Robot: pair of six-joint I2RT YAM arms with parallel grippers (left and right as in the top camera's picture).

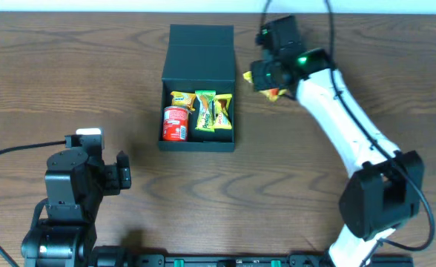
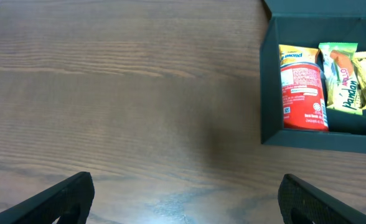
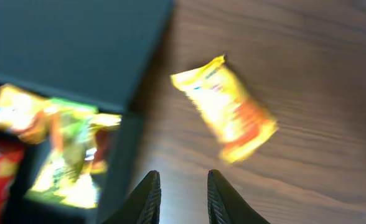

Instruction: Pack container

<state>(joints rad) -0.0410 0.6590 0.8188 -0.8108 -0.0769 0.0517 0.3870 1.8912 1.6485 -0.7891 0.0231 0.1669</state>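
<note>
On the brown wooden table (image 1: 70, 81) the container (image 1: 200, 52) stands at the far middle, with its lid flap folded back. Just to its right the right arm stretches forward. The right gripper (image 3: 183, 175) is only narrowly parted and empty above a yellow packet (image 3: 228, 109). The left gripper (image 2: 186, 183) hangs low, wide open and empty.

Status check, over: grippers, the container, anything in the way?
Left gripper wide open, empty. Right gripper slightly open, empty, by a yellow packet on the table. Container open, snacks inside. Nothing seen blocking.
</note>
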